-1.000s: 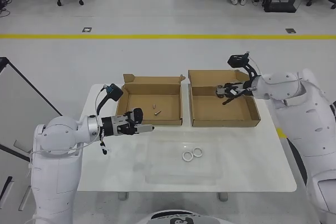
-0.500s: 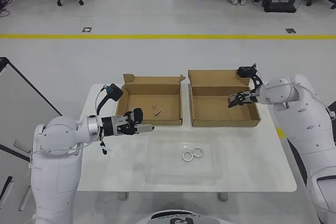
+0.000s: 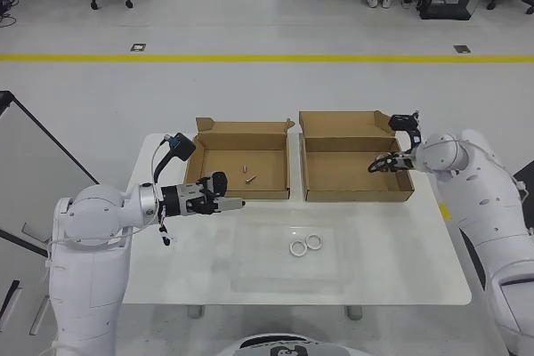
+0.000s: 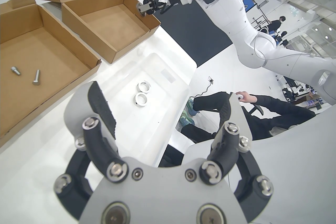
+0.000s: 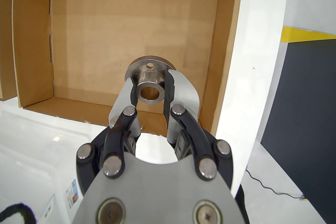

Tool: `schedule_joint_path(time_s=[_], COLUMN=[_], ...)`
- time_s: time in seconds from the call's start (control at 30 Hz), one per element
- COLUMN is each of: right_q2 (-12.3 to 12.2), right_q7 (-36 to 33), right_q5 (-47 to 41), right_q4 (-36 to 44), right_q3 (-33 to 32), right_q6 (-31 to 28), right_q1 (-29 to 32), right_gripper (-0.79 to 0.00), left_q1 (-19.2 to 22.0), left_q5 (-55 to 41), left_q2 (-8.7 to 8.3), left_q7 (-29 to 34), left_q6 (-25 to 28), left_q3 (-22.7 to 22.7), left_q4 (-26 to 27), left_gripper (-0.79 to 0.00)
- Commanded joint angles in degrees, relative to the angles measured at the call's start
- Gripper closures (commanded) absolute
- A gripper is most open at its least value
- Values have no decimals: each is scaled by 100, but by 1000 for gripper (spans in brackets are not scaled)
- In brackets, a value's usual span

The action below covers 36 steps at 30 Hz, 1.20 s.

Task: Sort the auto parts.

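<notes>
My right gripper (image 5: 151,89) is shut on a metal flanged bushing (image 5: 150,72), held above the near right corner of the right cardboard box (image 3: 319,182). From above, this gripper (image 3: 376,165) hangs over the box's right side. My left gripper (image 4: 162,104) is open with nothing between its fingers, hovering over the table in front of the left cardboard box (image 3: 196,169), where it appears from the top as the left gripper (image 3: 237,204). Two bolts (image 4: 26,74) lie in the left box. Two white rings (image 3: 305,244) lie in the clear tray (image 3: 249,280).
The two boxes stand side by side at the back of the white table (image 3: 187,267), flaps open. The clear tray sits at the table's front middle. A seated person (image 4: 262,109) is beyond the table's edge in the left wrist view.
My right arm has drawn back to the right, carrying the bushing from the box's middle toward its right side. The left arm has not moved.
</notes>
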<state>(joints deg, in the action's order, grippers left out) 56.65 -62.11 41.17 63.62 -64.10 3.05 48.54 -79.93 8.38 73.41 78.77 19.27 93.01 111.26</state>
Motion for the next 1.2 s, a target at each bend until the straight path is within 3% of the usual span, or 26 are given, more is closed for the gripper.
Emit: schedule_joint_path(time_s=[0.0, 0.9, 1.0, 1.17], right_q2=[34, 564, 619, 707], right_q7=[140, 486, 515, 549], right_q5=[43, 332, 327, 321], right_q4=[-105, -1785, -1955, -2198], right_q3=[84, 1089, 1148, 1237], right_q6=[3, 127, 102, 69], right_q1=[-48, -757, -832, -942], right_gripper=[0, 0, -145, -172], left_q1=[0, 0, 0, 0], left_q5=[0, 0, 0, 0], left_q2=[0, 0, 0, 0], left_q7=[0, 0, 0, 0], left_q6=[0, 0, 0, 0], left_q3=[0, 0, 0, 0], left_q4=[0, 0, 0, 0], left_gripper=[-785, -785, -785, -785])
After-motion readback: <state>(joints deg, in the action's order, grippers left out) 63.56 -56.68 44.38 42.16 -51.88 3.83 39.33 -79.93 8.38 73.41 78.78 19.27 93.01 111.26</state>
